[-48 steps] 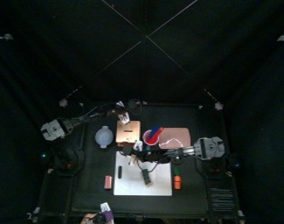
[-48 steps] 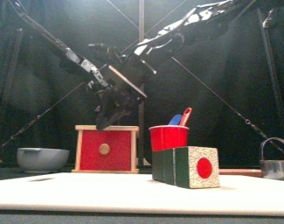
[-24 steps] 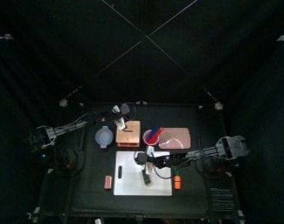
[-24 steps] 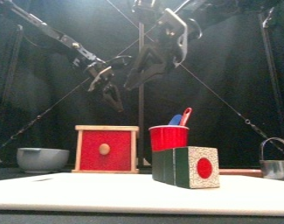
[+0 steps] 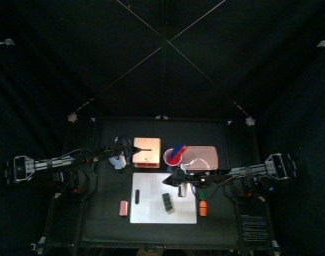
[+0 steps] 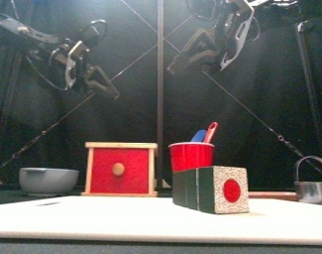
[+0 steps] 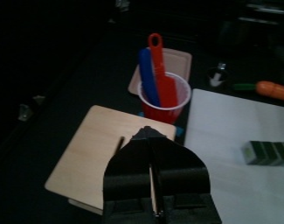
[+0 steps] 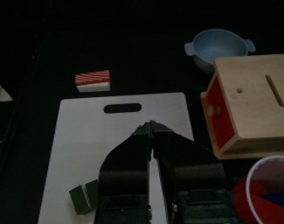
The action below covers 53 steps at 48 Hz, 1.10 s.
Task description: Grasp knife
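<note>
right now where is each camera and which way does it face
Top: high overhead, facing straight down at the table; both arms show.
Front: at the table edge, facing level across; the red cup near, arms above.
Left wrist: over the wooden box; left gripper shows.
Right wrist: over the white board; right gripper shows.
Shared: all four show the red cup.

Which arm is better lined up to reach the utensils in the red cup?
Left, probably. The left gripper faces the red cup and its utensils dead ahead; the right gripper aims at the white cutting board, with the cup barely in its view.
</note>
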Available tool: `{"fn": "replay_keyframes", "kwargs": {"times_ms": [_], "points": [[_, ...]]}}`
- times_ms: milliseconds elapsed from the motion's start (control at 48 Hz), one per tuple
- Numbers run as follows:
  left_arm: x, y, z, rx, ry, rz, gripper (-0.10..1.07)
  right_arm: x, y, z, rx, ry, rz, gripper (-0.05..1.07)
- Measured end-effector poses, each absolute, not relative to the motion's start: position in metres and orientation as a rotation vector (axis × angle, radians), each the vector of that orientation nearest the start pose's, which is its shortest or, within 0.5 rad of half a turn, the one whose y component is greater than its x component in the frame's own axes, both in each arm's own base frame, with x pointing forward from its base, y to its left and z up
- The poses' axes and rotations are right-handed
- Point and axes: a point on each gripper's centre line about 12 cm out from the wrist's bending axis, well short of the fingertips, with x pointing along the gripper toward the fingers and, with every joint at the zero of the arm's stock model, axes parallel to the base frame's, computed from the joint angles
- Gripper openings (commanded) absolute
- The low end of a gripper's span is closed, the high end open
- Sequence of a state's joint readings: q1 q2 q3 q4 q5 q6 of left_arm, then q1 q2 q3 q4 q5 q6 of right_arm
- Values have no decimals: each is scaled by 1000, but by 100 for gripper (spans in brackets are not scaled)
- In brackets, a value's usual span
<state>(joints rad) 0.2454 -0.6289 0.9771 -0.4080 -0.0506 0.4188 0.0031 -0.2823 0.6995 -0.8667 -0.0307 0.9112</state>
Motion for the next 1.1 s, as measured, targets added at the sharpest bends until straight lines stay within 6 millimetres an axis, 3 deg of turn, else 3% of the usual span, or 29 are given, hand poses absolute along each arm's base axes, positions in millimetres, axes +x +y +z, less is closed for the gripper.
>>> {"fn": "replay_keyframes", "kwargs": {"times_ms": [125, 458, 667, 875, 1104], "points": [[251, 56, 268, -20, 265, 237, 6, 355, 0, 263, 60, 382, 27, 22], [249, 55, 265, -14, 263, 235, 6, 350, -5, 256, 79, 390, 22, 22], [250, 52, 265, -9, 264, 224, 6, 344, -10, 270, 78, 350, 6, 22], [256, 47, 262, 1, 255, 209, 6, 322, -44, 283, 89, 319, -122, 22], [262, 44, 262, 23, 226, 204, 6, 297, -87, 284, 184, 352, -345, 25]]}}
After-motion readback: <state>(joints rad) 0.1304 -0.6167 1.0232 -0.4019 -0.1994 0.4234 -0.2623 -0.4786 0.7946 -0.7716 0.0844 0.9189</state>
